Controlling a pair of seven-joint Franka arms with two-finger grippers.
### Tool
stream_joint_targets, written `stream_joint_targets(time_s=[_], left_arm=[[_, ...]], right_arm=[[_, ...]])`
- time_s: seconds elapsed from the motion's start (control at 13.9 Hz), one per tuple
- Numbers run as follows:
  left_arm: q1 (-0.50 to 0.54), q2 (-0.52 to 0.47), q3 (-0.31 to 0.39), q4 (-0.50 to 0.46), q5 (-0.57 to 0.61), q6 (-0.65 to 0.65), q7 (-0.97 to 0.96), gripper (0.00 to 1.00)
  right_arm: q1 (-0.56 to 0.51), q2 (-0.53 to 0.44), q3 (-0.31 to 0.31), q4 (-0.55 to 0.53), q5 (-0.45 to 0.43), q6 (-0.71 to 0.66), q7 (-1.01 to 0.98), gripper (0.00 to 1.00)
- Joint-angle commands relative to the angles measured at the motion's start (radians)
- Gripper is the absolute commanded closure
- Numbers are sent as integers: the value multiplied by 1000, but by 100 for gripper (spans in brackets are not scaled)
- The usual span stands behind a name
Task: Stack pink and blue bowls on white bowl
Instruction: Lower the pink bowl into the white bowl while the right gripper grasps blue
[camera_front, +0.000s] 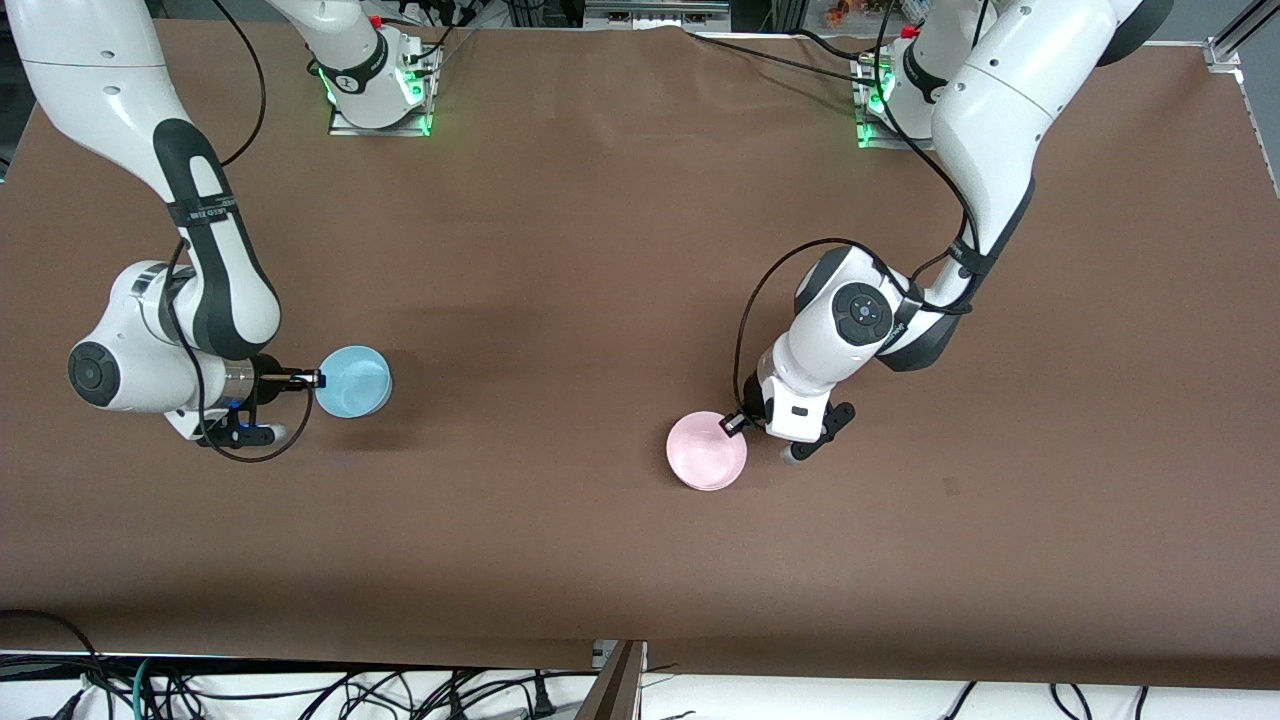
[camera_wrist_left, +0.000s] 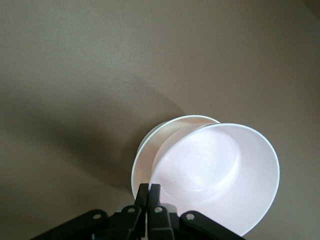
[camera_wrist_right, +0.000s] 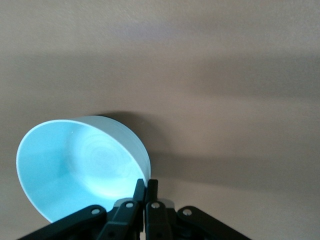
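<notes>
pink bowl: tilted in white bowl
blue bowl: at pink bowl's 9 o'clock, well apart

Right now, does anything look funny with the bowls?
Yes. The pink bowl sits crooked, tilted over the white bowl beneath it, with the left gripper pinching its rim. The right gripper pinches the blue bowl.

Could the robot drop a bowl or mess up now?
Maybe. Each tool pinches only a thin rim: the left tool holds the pink bowl tilted over the white bowl, so it could slip or land crooked. The right tool holds the blue bowl the same way.
</notes>
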Motion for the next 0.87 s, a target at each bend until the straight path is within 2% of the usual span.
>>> stream_joint_targets(time_s=[0.0, 0.22, 0.65, 0.72, 0.79], left_arm=[[-12, 17, 8, 6, 26, 21, -22, 100], [-25, 17, 26, 5, 27, 21, -22, 100], [-79, 26, 80, 8, 26, 21, -23, 100], [-79, 26, 81, 9, 26, 21, -24, 81], [-79, 26, 82, 9, 24, 21, -25, 70]], right_arm=[[-4, -34, 26, 13, 31, -15, -9, 100], [-1, -54, 55, 25, 31, -26, 8, 100], [1, -62, 184, 63, 29, -26, 232, 100], [2, -62, 199, 72, 29, -27, 247, 100], [10, -62, 207, 76, 29, -27, 273, 100]])
